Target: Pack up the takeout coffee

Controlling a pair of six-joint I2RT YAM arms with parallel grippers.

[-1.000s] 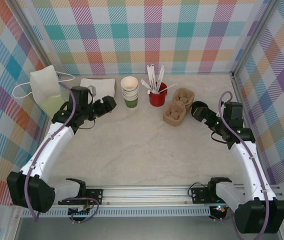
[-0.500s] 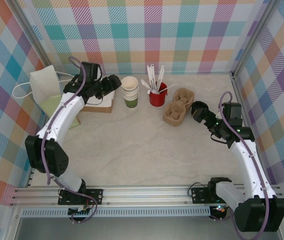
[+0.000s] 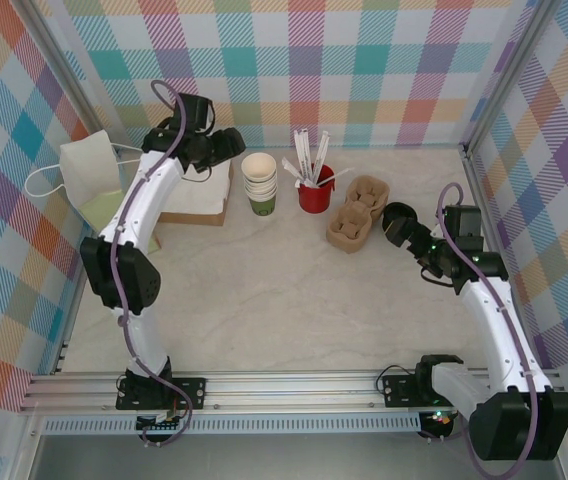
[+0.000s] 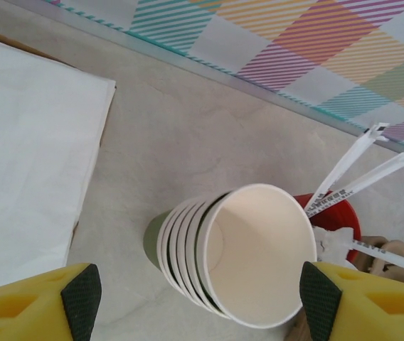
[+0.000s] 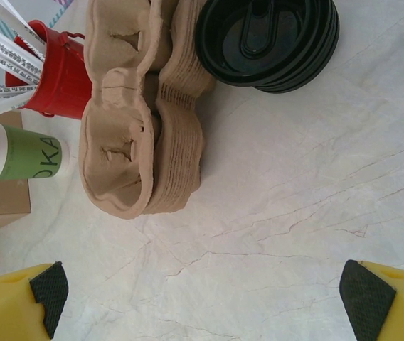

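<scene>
At the far left a white bag [image 3: 86, 165] with loop handles lies against the side wall, with something pale green under it, maybe a second bag. Next to it is a white sheet [image 3: 202, 185] lying on a brown board [image 3: 192, 215].

My left claw [image 3: 230, 143] hangs above the far corner of that sheet, close to the back wall, pointing right. Its fingers [image 4: 81, 298] are spread wide and pinch nothing. From my left wrist I look down between them into the cups [image 3: 260, 182], a lidless cream stack with a green band at the bottom, standing upright just right of the sheet. The claw is not touching the stack.

Right of the cups is the red cup [image 3: 315, 196], with white wrapped stirrers [image 3: 310, 150] sticking up from it. Then come the carriers [image 3: 357, 212], brown pulp trays nested in a stack and set at a slant. Just beside them is a stack of black lids [image 3: 398, 222], on the table and touching the carriers' right side.

My right claw [image 3: 416, 242] sits just right of the lids, well above the table and aimed at them. Its fingers [image 5: 45, 288] are opened fully, with only bare marble tabletop [image 5: 273, 234] between them. It holds nothing and is clear of both lids and carriers.
</scene>
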